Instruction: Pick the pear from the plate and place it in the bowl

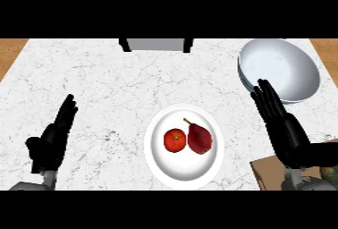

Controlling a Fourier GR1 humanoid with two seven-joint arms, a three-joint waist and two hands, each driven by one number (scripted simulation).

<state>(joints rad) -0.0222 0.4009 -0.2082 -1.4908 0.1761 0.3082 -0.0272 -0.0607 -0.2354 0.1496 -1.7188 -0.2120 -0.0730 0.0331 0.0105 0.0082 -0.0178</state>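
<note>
**Pear is waiting on the plate; the reaching step is not yet begun**

The fingers [264,96] of the right hand [282,129] are standing straight and open, holding nothing; their tips are lying just at the near edge of the bowl [280,67] in this view, to the right of the plate [183,167]. The left hand [51,138] is resting at the left side of the surface [99,76], fingers also straight and open, well apart from everything.

The pear [200,137], dark red with a small stem pointing to the far left, is lying on the white plate in the near middle. It is touching, or almost touching, a round red fruit [174,140], maybe a tomato, on its left.

I judge that the task is at its first step: no hand is grasping the pear. The next move is asking the right hand to travel left over the plate and close around the pear without pushing the red fruit beside it, then to carry it to the far right, where the bowl is standing.

Counting: one pear, one round red fruit, one plate, one bowl, two hands. A grey object [156,44] is showing at the far edge, and a brown box-like thing [271,172] at the near right corner.
</note>
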